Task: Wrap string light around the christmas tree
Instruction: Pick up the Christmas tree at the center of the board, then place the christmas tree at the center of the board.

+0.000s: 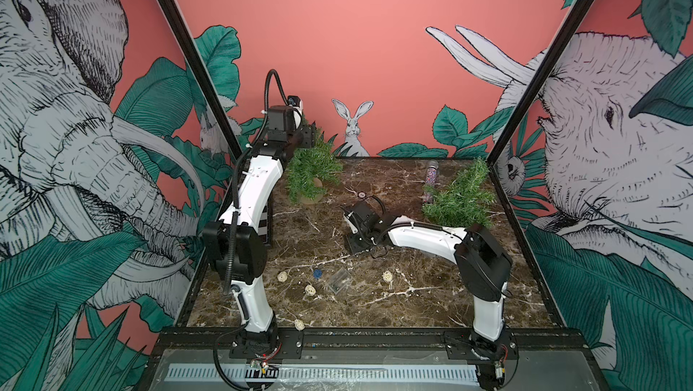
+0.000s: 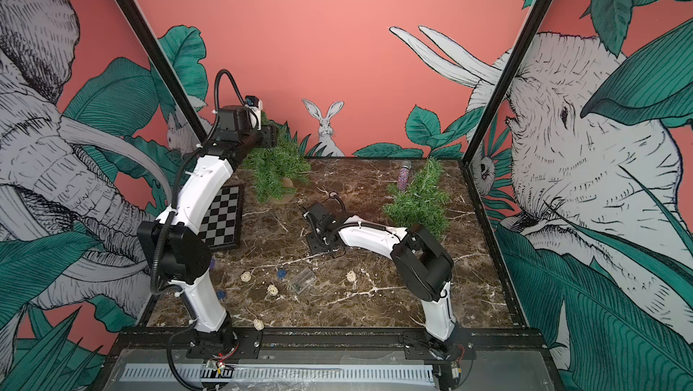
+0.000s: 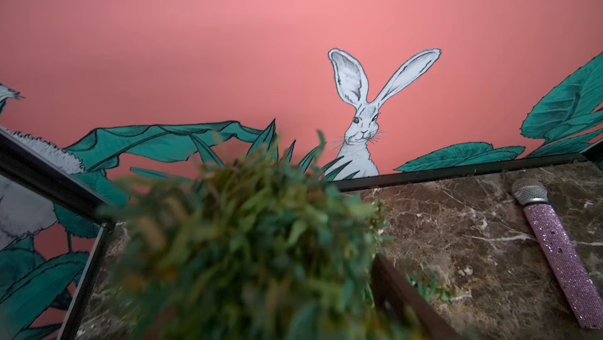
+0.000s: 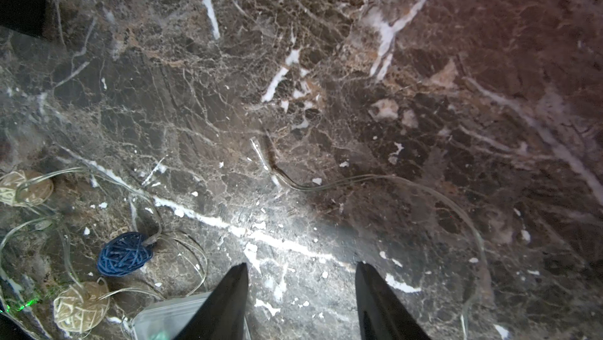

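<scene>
Blurring the left wrist view, Christmas tree (image 3: 248, 250) hides left tool (image 1: 308, 137) tips, state can't tell; right tool (image 4: 300, 289) part open, empty, over counter (image 4: 326, 93).

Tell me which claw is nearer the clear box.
Right. The right claw hangs just beside the clear box; the left claw is far back, at a tree's top.

No text, label or number can be read anywhere.
</scene>
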### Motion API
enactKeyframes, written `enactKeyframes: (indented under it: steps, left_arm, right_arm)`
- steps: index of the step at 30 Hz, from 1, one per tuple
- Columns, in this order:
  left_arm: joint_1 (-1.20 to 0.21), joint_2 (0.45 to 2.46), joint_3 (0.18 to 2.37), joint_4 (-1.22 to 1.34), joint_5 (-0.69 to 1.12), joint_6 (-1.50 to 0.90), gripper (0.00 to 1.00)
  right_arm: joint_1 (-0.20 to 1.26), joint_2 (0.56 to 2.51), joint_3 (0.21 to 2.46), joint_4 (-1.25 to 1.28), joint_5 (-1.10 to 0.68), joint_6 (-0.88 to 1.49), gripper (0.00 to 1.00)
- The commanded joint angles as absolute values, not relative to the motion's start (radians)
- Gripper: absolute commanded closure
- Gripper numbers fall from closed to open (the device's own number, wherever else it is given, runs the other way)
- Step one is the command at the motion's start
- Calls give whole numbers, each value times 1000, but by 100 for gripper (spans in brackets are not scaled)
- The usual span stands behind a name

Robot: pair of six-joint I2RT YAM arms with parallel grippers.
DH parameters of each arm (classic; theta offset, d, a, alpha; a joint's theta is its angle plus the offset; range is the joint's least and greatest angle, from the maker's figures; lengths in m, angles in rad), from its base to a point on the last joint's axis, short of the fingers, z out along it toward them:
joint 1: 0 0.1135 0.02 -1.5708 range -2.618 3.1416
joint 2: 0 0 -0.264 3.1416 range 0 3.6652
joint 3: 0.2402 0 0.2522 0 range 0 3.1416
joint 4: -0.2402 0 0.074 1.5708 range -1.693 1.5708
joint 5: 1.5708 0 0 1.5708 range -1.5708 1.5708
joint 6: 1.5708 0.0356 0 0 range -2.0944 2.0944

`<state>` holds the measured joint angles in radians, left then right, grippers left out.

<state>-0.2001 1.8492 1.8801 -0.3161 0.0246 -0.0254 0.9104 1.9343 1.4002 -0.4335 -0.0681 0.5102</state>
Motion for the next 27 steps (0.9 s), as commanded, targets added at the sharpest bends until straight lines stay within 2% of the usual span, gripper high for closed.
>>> enactKeyframes:
  steps: [1,3,5,7,12,18,27]
  left_arm:
    - [-200,1836,1833,-121,83,21,37]
    - [-199,1827,1803,-81,119,22,48]
    - [-199,1806,1767,-22,146,10,66]
    - [-200,1790,1754,3,153,3,78]
    - [-199,1744,1783,-64,185,23,100]
    - [-200,1647,1786,-199,244,-56,100]
    - [-259,1439,1493,-189,233,-60,100]
  right_arm:
    - [908,1904,1407,-426,-71,527,45]
    - [908,1896,1404,-429,-62,527,45]
    - [908,1887,1401,-428,-52,526,45]
    - [904,1885,1403,-432,-51,529,45]
    - [875,1858,1411,-425,-79,534,45]
    - [850,1824,1406,-433,-68,519,45]
    - [847,1850,1387,-419,-91,525,45]
